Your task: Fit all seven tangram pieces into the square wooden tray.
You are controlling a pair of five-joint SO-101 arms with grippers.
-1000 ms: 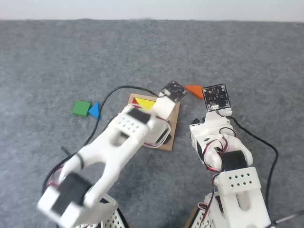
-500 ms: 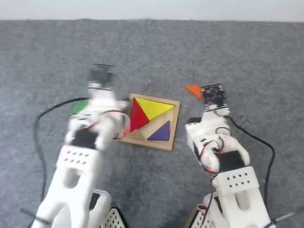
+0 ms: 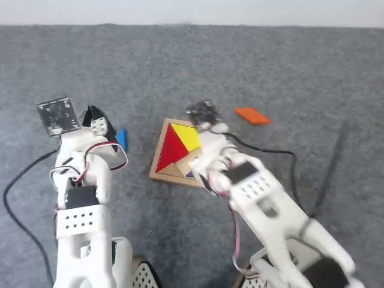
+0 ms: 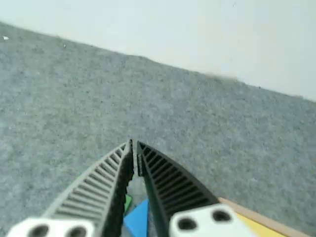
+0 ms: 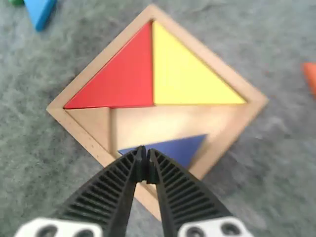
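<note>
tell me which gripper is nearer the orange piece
Right. The right gripper is above the tray, which lies beside the orange piece; the left gripper sits past the tray's other side.

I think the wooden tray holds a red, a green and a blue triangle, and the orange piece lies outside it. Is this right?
Not quite: the right wrist view shows a yellow triangle, not a green one. The red triangle, the blue triangle and the orange piece outside the tray are right.

Bright, even, diffuse light across grey table (image 3: pixel 300 72); faint soft shadow hugs wooden tray (image 5: pixel 257 102) rim; white wall (image 4: pixel 197 29) glows pale.
</note>
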